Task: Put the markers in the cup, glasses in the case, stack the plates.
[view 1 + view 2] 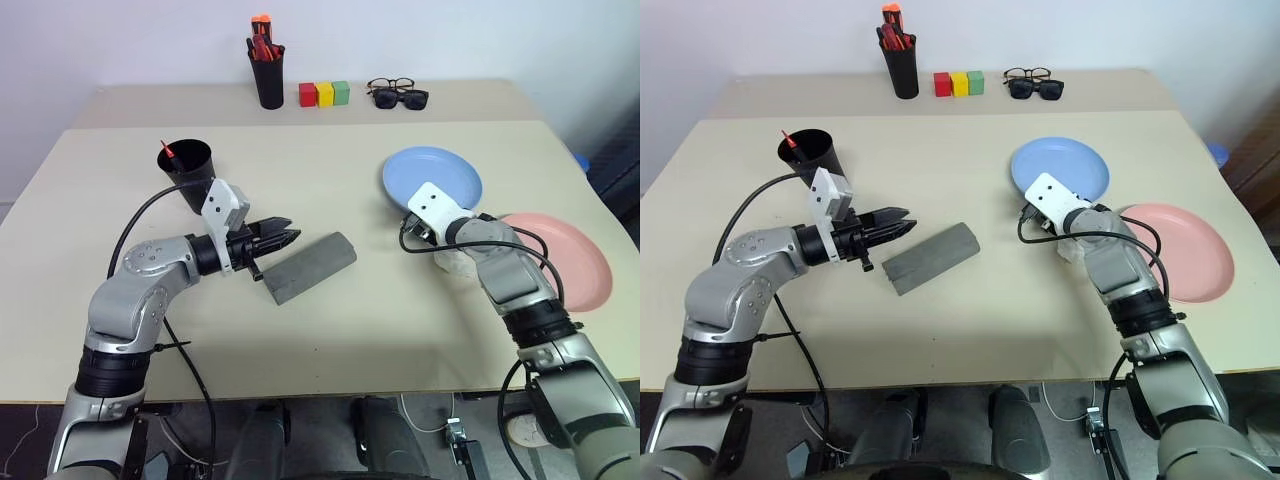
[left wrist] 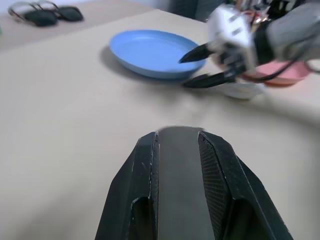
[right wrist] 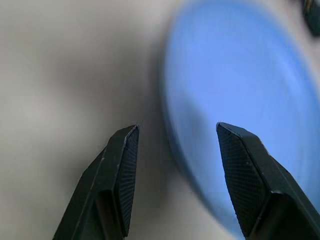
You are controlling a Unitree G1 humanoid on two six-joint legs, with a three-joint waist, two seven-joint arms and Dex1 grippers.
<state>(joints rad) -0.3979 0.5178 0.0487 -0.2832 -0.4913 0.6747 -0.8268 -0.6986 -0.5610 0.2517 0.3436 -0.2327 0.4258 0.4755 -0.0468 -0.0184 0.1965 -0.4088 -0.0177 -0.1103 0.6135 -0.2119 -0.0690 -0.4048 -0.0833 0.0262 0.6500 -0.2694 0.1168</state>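
Observation:
The light blue plate lies right of centre, and the salmon pink plate lies beside it toward the right edge, the two apart. My right gripper is open, with its tips at the blue plate's near left rim. The grey case lies shut in the middle of the table. My left gripper hangs level just above the case's left end, open by a narrow gap and holding nothing. A red marker sticks out of the wide black cup. The glasses are in view on the far table.
On the far table stand a narrow black pen holder with red pens, three coloured cubes, clear-lensed spectacles and dark sunglasses. A small whitish thing lies under my right forearm.

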